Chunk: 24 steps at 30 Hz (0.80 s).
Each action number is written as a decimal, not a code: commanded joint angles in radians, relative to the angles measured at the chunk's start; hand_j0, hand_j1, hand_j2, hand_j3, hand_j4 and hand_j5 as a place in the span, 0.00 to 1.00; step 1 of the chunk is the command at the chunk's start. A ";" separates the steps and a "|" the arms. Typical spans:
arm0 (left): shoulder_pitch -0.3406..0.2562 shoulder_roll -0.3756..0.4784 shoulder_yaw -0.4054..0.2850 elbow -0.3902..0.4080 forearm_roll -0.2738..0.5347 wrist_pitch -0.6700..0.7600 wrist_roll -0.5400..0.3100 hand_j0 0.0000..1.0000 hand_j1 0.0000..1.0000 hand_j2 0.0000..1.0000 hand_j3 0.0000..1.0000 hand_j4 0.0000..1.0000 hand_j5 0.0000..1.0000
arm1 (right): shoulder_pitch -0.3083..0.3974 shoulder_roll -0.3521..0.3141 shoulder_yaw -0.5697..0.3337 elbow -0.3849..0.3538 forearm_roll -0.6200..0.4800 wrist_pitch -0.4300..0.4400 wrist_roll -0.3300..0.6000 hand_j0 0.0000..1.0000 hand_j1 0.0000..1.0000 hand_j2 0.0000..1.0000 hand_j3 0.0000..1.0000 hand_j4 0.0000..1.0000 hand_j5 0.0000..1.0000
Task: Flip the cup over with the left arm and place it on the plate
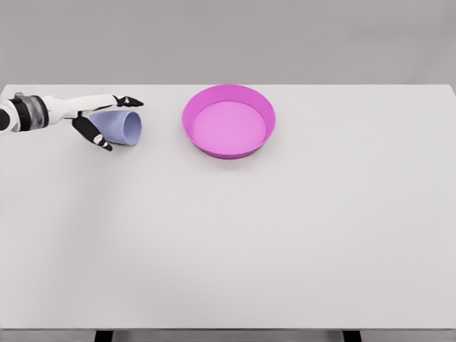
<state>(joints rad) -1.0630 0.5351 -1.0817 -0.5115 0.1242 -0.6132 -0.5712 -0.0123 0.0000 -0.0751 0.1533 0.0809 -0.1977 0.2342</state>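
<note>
I see the left hand (100, 121) open round the cup (122, 127), tipped sideways; plate (228, 146) well apart on bench (228, 249).

- A pale lavender-blue cup (121, 127) is showing at the upper left of the frame, plain, with no pattern.
- The left hand (100, 120) around it is showing white with black fingertips (105, 146), on a white arm with a dark grey band near the left edge.
- A bright magenta plate (228, 94) is sitting upper centre, its inside looking lighter pink.
- The table (228, 242) is appearing plain off-white, the wall behind it grey.
</note>
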 commanded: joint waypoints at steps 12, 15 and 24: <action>0.008 -0.012 0.006 0.027 -0.020 0.002 0.001 0.66 0.66 0.66 0.66 0.66 0.66 | 0.000 0.000 0.000 0.000 0.000 0.000 0.000 1.00 1.00 1.00 1.00 1.00 1.00; 0.008 -0.012 0.022 0.027 -0.017 0.002 0.001 0.62 0.62 0.62 0.62 0.62 0.62 | 0.000 0.000 0.000 0.000 0.000 0.000 0.000 1.00 1.00 1.00 1.00 1.00 1.00; 0.020 -0.063 0.094 -0.022 0.135 0.002 0.001 0.52 0.52 0.52 0.52 0.52 0.52 | 0.000 0.000 0.000 0.000 0.000 0.000 0.000 1.00 1.00 1.00 1.00 1.00 1.00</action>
<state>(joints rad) -1.0431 0.4819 -0.9990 -0.5173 0.2131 -0.6124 -0.5721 -0.0123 0.0000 -0.0751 0.1533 0.0809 -0.1977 0.2343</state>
